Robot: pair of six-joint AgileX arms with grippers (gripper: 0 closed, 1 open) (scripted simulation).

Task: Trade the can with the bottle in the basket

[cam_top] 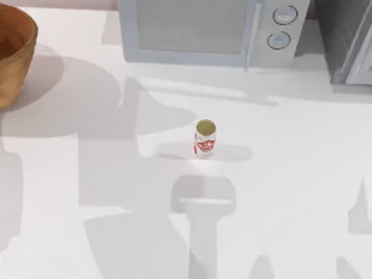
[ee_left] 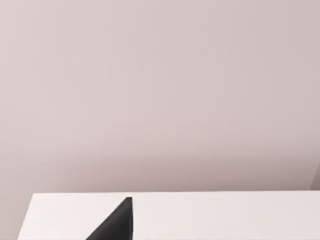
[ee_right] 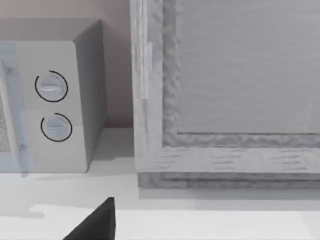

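The can [cam_top: 204, 139], white with red markings and a dull gold top, stands upright near the middle of the white table [cam_top: 295, 181]. The orange-brown woven basket [cam_top: 9, 54] sits at the table's far left, partly cut off by the picture's edge. The bottle is hidden. A dark corner of my left gripper [ee_left: 117, 225] juts in at the edge of the left wrist view, over the table's far edge and facing a plain wall. The right wrist view has a dark corner of my right gripper [ee_right: 97, 222] low over the table before the microwave and the cabinet.
A grey microwave [cam_top: 209, 26] with two round knobs [ee_right: 52, 105] stands along the back of the table. Beside it at the back right is a grey cabinet [cam_top: 357, 39] with a framed door [ee_right: 225, 100]. Arm shadows lie across the table's front half.
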